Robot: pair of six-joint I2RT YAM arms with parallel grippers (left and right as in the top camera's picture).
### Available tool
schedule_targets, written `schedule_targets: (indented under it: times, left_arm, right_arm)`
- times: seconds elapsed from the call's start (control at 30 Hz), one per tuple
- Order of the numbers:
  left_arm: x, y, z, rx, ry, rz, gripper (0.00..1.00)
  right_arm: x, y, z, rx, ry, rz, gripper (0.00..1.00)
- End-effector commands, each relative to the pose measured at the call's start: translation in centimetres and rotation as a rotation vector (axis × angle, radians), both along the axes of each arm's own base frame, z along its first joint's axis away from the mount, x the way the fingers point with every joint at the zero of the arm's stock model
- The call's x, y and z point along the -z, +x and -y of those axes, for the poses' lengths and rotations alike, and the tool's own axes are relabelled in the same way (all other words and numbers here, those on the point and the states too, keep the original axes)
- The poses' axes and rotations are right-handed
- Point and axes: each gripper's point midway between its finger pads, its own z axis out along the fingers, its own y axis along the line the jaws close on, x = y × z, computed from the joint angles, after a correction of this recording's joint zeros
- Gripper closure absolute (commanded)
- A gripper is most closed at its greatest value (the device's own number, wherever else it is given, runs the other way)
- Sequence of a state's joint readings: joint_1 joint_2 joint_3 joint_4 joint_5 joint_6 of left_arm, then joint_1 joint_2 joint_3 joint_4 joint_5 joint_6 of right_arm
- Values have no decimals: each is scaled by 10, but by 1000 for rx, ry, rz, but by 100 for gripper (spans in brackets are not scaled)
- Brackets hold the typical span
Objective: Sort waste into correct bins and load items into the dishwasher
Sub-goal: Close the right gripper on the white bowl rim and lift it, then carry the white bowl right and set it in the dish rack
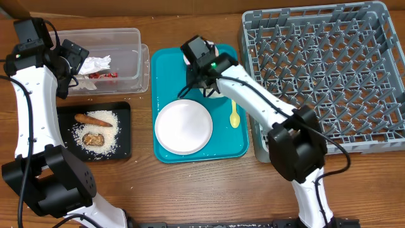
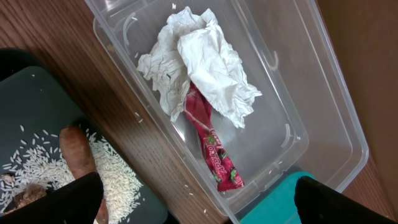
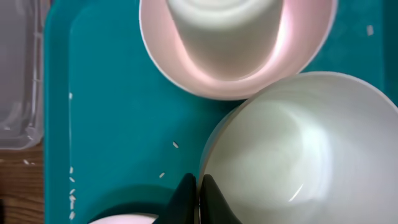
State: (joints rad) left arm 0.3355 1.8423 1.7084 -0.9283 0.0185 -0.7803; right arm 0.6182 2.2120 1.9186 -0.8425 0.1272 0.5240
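The grey dish rack takes up the right end of the table, its pegs standing upright.

Just beside its left edge lies the teal tray. The white plate sits on the tray's near left part. One white cup stands further back, its rim right against the pink dish. The other white cup stands inside that dish. The yellow spoon lies along the tray's right side.

The clear tub is at the back left. It holds the crumpled napkin, and the red wrapper pokes out from under it.

In front of the tub is the black tray. It carries the carrot, the brown lump and a spread of rice around both.

The right arm reaches over the teal tray from the near side, so from above its wrist hides much of the dish and the two cups. The right fingers are pressed together on the left rim of the cup beside the dish, one outside it and one inside.

The left fingers are spread wide and grip nothing. They hang above the near edge of the tub, beside the black tray.

A few stray grains dot the teal tray and the wood between the tub and the black tray.
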Motion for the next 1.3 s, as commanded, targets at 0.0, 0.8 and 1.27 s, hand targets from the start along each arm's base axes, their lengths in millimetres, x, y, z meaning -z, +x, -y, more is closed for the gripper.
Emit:
schedule_targets:
  times: [0.0,0.8,1.27]
  left_arm:
    - [-3,2,0,-5,1,9,0]
    - [-3,2,0,-5,1,9,0]
    - [-3,2,0,-5,1,9,0]
  right_arm:
    - [-94,19,14,41,106,153,96]
    - [-248,45,361,42,776,400,96]
    - [-173,106,366,117,912,307,96]
